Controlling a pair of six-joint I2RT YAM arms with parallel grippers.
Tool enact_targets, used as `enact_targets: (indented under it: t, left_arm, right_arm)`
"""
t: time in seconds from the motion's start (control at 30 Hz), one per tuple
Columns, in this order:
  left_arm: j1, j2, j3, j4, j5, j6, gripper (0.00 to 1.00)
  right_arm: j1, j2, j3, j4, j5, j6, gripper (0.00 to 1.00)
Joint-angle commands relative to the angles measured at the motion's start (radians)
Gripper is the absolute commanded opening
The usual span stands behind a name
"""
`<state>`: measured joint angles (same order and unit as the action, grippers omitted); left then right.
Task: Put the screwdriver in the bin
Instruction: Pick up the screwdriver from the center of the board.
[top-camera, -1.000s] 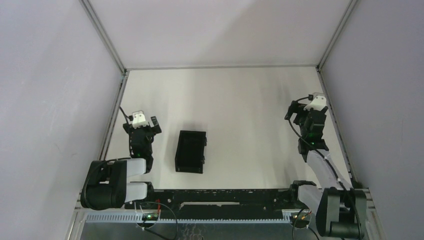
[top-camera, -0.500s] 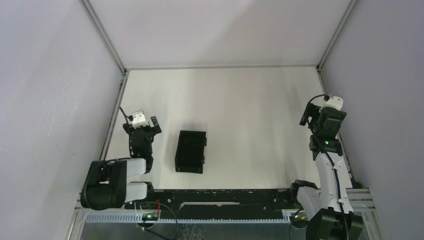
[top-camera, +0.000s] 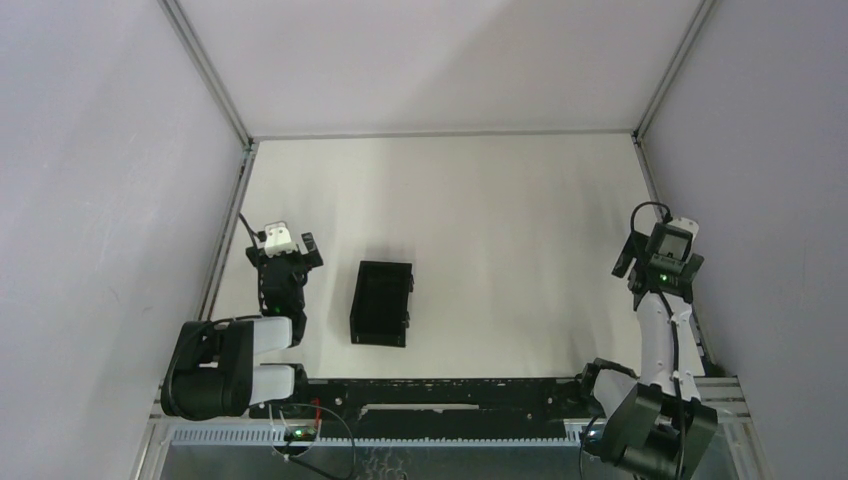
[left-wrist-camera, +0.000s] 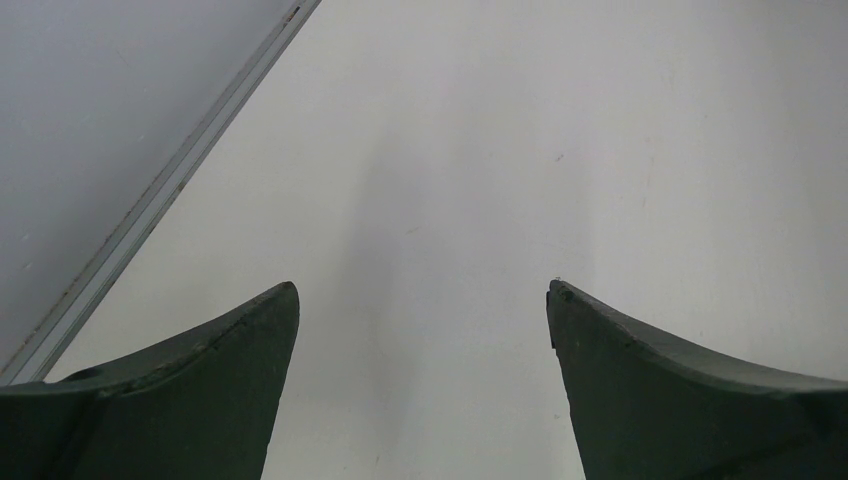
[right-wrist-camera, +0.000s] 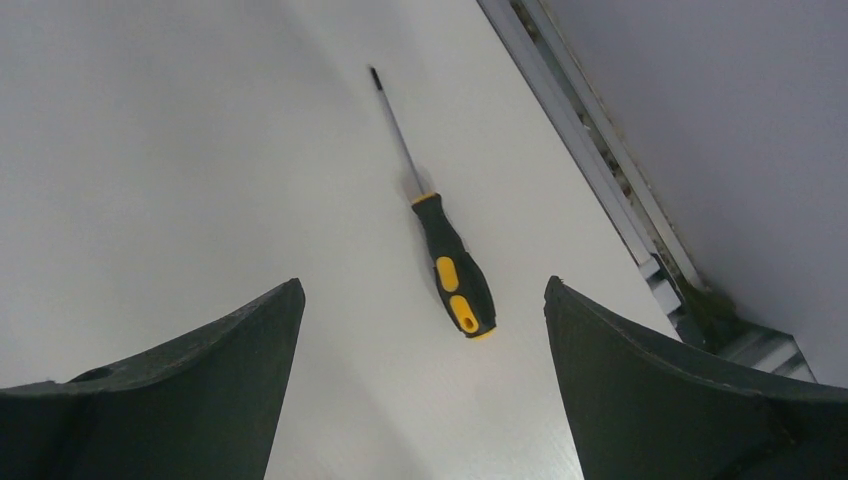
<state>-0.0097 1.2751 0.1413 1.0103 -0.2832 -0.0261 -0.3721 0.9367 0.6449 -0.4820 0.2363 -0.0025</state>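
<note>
Screwdriver (right-wrist-camera: 446, 256) flat on the table (top-camera: 480, 200), outside the bin (top-camera: 381, 302).
Its tip points to 11 o'clock under the right gripper (right-wrist-camera: 422, 283), spread wide, holding nothing; left gripper (left-wrist-camera: 422, 286) likewise. Bin at 8 o'clock, interior too dark to read.

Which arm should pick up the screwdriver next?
Right. The right claw, open, hangs over the screwdriver, framed between its fingers in its wrist view. The left claw, open beside the bin, sees only bare table.
</note>
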Motion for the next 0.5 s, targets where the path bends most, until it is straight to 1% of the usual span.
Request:
enact_targets:
  t: [0.0, 0.17, 0.47]
  left_arm:
    - [0.007, -0.019, 0.051, 0.041, 0.002, 0.013, 0.98]
    - [0.007, -0.020, 0.050, 0.041, 0.002, 0.013, 0.98]
    - [0.007, -0.019, 0.051, 0.040, 0.002, 0.013, 0.98]
  right_arm:
    - [-0.042, 0.042, 0.045, -0.002, 0.020, 0.022, 0.97]
    - [-0.076, 0.123, 0.045, 0.009, 0.018, 0.037, 0.94]
    - [-0.097, 0.257, 0.037, 0.059, 0.011, 0.037, 0.84]
